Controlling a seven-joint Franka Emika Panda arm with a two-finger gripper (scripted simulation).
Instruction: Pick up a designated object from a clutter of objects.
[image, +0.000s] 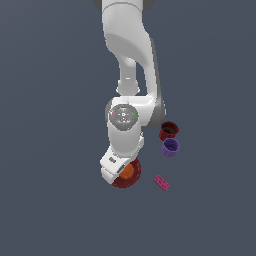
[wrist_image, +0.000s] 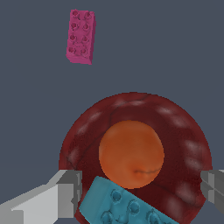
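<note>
Overhead, the white arm (image: 131, 75) is seen reaching down over the grey table (image: 50, 175), its wrist hiding most of what lies beneath. Directly under the pincer (wrist_image: 142, 188) sits the dark red bowl (wrist_image: 183, 131), whose rim is partly visible in the exterior view below the arm's hand. Inside the bowl the orange ball (wrist_image: 131, 153) is found, resting near the middle, between the two fingers and not touched by either. The pincer is spread wide, with one grey finger (wrist_image: 65, 190) at each side of the bowl and nothing gripped. A teal brick (wrist_image: 118, 203) is laid tilted against the ball's near side, within the bowl, between the fingers. Beyond the bowl, apart from the pincer, a pink brick (wrist_image: 80, 36) is lying flat on the table. Farther off, a dark red cup (image: 169, 130) and a purple cup (image: 171, 147) are standing just beside each other, upright.
</note>
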